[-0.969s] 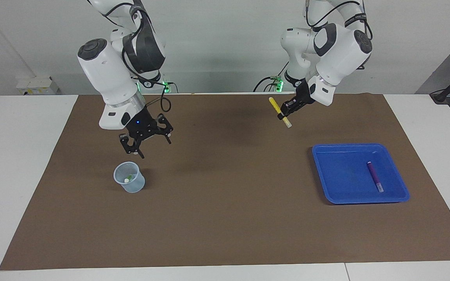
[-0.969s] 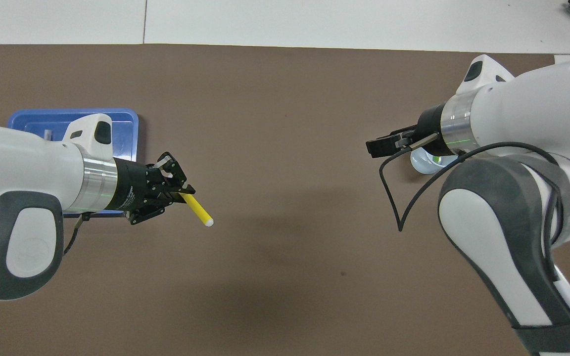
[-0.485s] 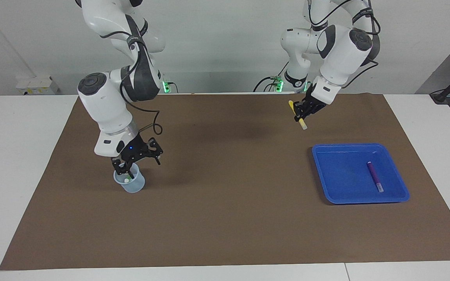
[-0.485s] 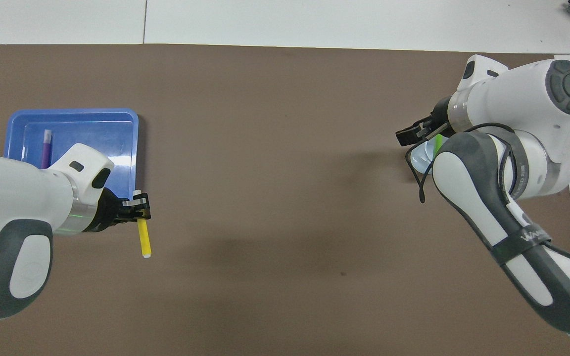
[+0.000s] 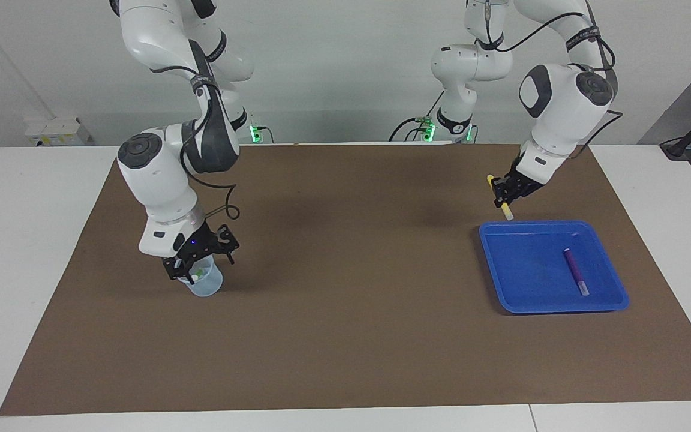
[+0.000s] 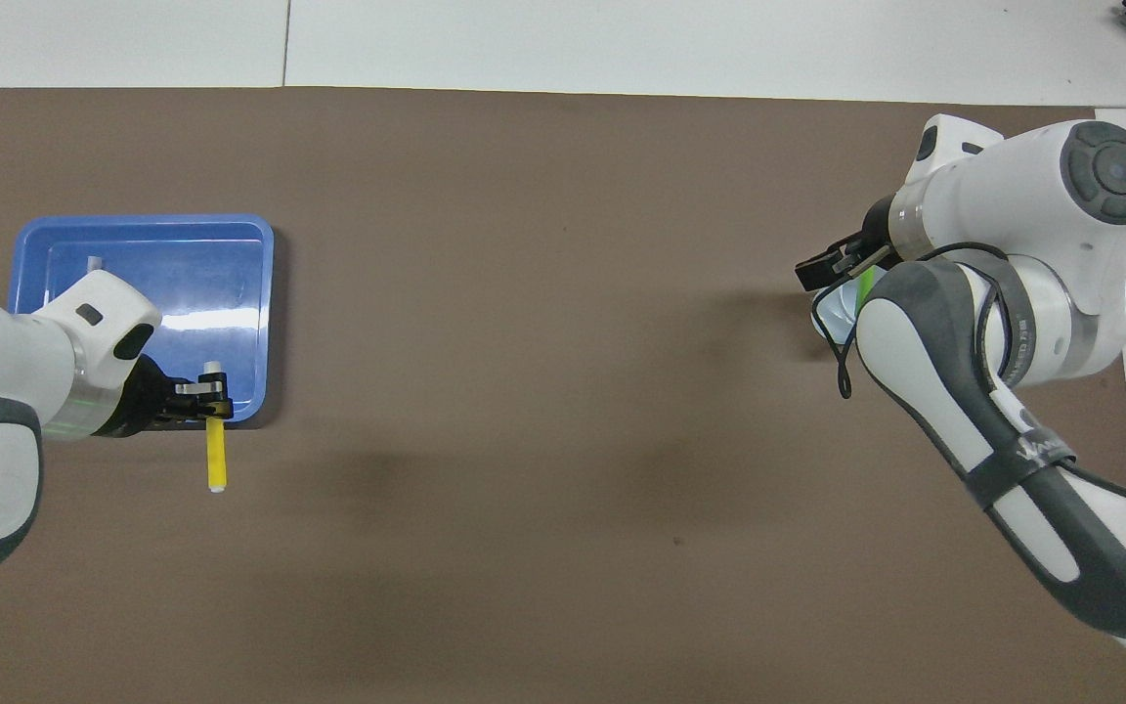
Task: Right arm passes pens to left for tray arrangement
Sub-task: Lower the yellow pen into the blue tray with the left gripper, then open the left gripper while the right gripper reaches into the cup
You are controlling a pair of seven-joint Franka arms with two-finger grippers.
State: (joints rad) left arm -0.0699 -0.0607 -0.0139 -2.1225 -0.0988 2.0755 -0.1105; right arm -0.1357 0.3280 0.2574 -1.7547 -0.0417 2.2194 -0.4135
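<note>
Across nearly the whole white table [image 5: 33, 252]: flat brown rectangular mat [image 5: 345, 336], carrying everything else.

Toward the left arm's end of that mat: shallow bright blue plastic tray [image 5: 504, 282] [image 6: 250, 293], nearly square, rounded corners, raised rim. Inside the tray, on its floor, in the part toward the left arm's end: slim purple marker pen [image 5: 574, 269] with a whitish tip, lying flat, mostly hidden in the overhead view.

Over the tray's edge nearest the robots: left arm's black two-finger gripper [image 5: 506, 191] [image 6: 203, 399], raised, clamped on a slim yellow marker pen [image 5: 499, 198] [image 6: 216, 458]. Gripped near one end, nearly level, whitish tip toward the tray, and hanging well above the tray's rim at the corner nearest the robots and nearest the table's middle; not touching the tray as far as can be told. From overhead, most of the yellow barrel sticking out of the fingers toward the robots, over the mat just beside the tray.

Well apart from the tray, toward the right arm's end of the mat: small translucent bluish plastic cup [image 5: 204, 283] [image 6: 832, 311], upright. Right arm's black gripper with small blue light [image 5: 194, 269] [image 6: 832, 269] above the cup's mouth, fingertips still higher than the rim. Finger spread: wide open. Inside the cup, below the fingers: slim green marker pen [image 5: 200, 274] [image 6: 864, 286], only a short bit showing.
</note>
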